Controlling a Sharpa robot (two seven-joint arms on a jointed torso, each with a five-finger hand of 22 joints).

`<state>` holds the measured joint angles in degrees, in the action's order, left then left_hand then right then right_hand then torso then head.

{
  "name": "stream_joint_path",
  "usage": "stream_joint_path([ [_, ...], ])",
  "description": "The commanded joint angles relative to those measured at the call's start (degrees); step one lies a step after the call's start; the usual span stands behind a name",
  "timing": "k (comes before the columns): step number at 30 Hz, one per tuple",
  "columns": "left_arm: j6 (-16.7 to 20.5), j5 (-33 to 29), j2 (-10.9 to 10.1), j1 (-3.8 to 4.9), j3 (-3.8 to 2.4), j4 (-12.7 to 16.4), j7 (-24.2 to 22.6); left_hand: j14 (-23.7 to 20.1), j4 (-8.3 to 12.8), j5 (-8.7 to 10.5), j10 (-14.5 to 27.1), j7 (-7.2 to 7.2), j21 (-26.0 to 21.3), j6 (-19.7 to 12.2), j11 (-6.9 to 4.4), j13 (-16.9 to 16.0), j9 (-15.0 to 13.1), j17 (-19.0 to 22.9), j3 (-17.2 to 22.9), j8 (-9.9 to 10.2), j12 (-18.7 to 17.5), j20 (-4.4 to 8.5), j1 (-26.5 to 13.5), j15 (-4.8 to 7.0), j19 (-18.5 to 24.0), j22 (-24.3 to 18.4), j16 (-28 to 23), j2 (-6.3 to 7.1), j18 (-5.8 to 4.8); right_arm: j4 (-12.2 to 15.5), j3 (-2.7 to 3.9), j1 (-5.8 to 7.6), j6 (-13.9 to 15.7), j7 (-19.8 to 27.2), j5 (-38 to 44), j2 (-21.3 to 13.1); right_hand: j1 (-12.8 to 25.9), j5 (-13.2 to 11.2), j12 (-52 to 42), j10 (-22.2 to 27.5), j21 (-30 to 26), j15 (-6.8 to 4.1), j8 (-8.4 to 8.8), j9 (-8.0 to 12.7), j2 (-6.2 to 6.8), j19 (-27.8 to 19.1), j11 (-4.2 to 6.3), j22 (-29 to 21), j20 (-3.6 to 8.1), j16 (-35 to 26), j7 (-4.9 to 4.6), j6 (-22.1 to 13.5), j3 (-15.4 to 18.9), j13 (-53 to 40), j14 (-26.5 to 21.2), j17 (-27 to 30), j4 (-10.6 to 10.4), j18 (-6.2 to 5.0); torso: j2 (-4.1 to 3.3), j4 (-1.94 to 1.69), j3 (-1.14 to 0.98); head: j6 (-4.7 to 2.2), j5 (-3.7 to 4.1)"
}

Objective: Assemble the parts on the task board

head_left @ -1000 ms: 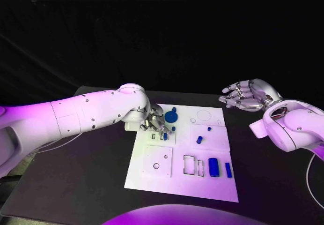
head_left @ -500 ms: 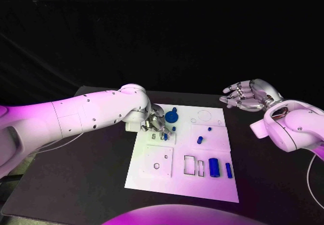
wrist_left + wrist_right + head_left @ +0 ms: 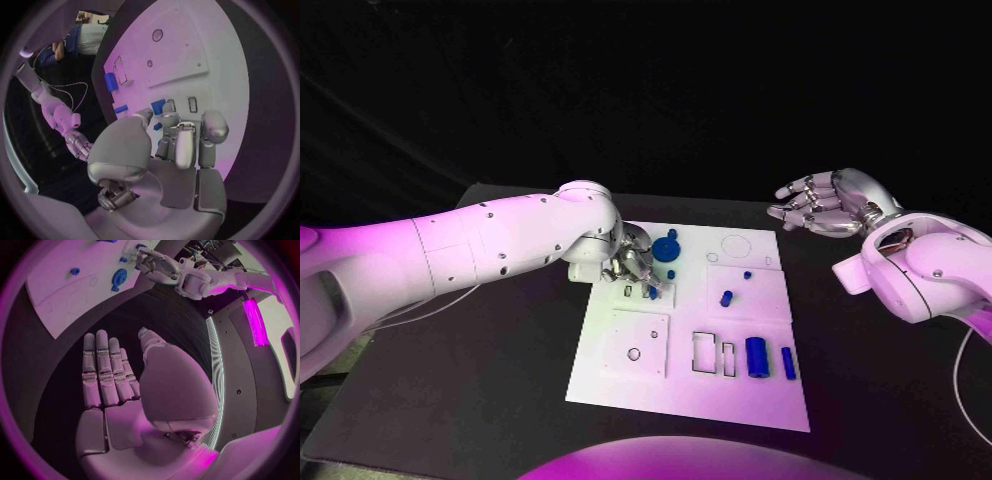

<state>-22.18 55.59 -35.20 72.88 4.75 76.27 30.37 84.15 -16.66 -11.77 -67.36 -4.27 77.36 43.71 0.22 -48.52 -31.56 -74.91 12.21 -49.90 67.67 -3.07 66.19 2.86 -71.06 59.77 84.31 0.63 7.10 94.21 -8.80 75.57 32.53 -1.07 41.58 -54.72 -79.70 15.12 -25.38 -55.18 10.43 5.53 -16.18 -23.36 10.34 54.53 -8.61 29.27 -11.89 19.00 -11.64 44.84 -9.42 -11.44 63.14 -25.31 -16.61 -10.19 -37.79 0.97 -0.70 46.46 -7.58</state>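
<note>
While the task board [image 3: 689, 400] lies flat on the black table [image 3: 473, 400], a blue cylinder [image 3: 756, 356] and a blue bar [image 3: 789, 363] rest lengthwise near its right edge. The left hand [image 3: 630, 263] reaches down and pinches a small blue part [image 3: 653, 291] by the board's upper-left slots. The right hand [image 3: 822, 205] hovers beyond the board, fingers side by side, holding nothing.

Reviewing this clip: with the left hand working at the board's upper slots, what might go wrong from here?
1. The left hand has its fingertips at a small blue part by a narrow slot; if misaligned, the part may jam or tip.
2. The round blue part lies close beside the hand and might be knocked.
3. The task board looks unclamped and could slide under pressure.
</note>
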Motion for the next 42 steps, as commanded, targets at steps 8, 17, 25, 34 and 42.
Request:
stream_joint_path([
  [8, -0.74, -1.64, 0.00, -0.07, 0.00, 0.03, -0.16, 2.14, 0.12, -0.16, 0.59, 0.04, 0.17, -0.47, -0.03, 0.36, -0.17, -0.40, 0.93, -0.03, -0.40, -0.22, 1.45, 0.32, 0.09, -0.03, -0.30, 0.25, -1.07, -0.22, -0.01, -0.07, -0.56, 0.61, 0.07, 0.23, -0.39, 0.45, 0.22, -0.21, -0.30, 0.16, -0.36, 0.10, -0.35, 0.25, -0.26, -0.19, -0.28, -0.45, -1.28, -0.32, 0.28, 0.23, 0.21, 0.12, 0.00, -0.24, -0.02, -0.03, -0.04, 0.14, -0.09],
  [17, -0.18, -4.58, -0.29, -0.13, 0.00, 0.17, -0.48, 2.05, 1.64, -0.31, 1.23, 0.09, 0.34, -1.51, -0.16, 1.27, -0.91, -0.25, 13.45, 0.28, -0.85, -0.16, 9.01, 0.53, 0.40, 0.20, -0.31, 0.76, -1.05, -0.29, -0.02, -0.08, -0.60, 0.58, 0.05, 0.31, -0.39, 0.45, 0.22, -0.21, -0.30, 0.16, -0.36, 0.10, -0.35, 0.25, -0.26, -0.19, -0.28, -0.45, -1.28, -0.32, 0.28, 0.23, 0.21, 0.12, 0.00, -0.24, 0.01, 0.00, -0.03, 0.13, -0.09],
  [25, 1.49, -5.96, -1.02, -0.26, -0.03, 0.82, -0.81, 2.19, 6.37, 0.10, 0.46, -0.22, 0.76, -1.94, 0.04, 1.78, -3.34, -0.58, 30.78, -1.66, -0.64, -0.20, 5.25, 0.28, 0.33, 0.84, -0.07, 5.10, -1.10, -0.20, -0.04, -0.10, -0.42, 0.79, 0.04, 0.35, -0.42, 0.62, 0.16, -0.32, -0.39, 0.14, -0.48, 0.15, -0.42, 0.30, -0.22, -0.34, -0.28, -0.61, -1.24, -0.23, 0.28, 0.43, 0.30, 0.17, 0.02, -0.25, 0.01, -0.08, -0.04, -0.01, -0.18],
  [34, 4.29, -7.03, -4.23, -0.33, -0.75, 4.48, -0.95, 2.49, 8.68, 0.14, -0.21, -0.10, 0.98, -1.65, -0.11, 1.48, -3.93, -1.31, 34.36, -2.09, -0.35, -0.08, 3.15, 0.43, 0.10, 1.20, 0.28, 6.04, -1.14, 0.71, -0.08, -0.15, -0.71, 0.77, 0.00, 0.18, -0.43, 0.71, 0.13, -0.37, -0.42, 0.13, -0.54, 0.17, -0.44, 0.33, -0.21, -0.41, -0.28, -0.67, -1.22, -0.20, 0.28, 0.52, 0.34, 0.20, 0.02, -0.26, -0.03, -0.09, -0.10, -0.08, -0.16],
  [42, 6.79, -4.41, -5.86, -0.35, -1.07, 6.71, -1.15, 2.59, 10.93, 0.02, -1.08, 0.05, 1.15, -1.01, -0.33, 0.92, -4.22, -1.44, 37.59, -2.25, -0.03, 0.14, 1.80, 0.62, -0.04, 1.37, 0.35, 7.03, -1.14, 0.73, -0.12, -0.23, -0.73, 0.84, -0.05, 0.20, -0.39, 0.75, 0.14, -0.36, -0.46, 0.14, -0.56, 0.19, -0.44, 0.33, -0.22, -0.46, -0.28, -0.73, -1.22, -0.21, 0.30, 0.59, 0.34, 0.22, 0.00, -0.26, -0.05, -0.15, -0.14, 0.14, -0.31],
])
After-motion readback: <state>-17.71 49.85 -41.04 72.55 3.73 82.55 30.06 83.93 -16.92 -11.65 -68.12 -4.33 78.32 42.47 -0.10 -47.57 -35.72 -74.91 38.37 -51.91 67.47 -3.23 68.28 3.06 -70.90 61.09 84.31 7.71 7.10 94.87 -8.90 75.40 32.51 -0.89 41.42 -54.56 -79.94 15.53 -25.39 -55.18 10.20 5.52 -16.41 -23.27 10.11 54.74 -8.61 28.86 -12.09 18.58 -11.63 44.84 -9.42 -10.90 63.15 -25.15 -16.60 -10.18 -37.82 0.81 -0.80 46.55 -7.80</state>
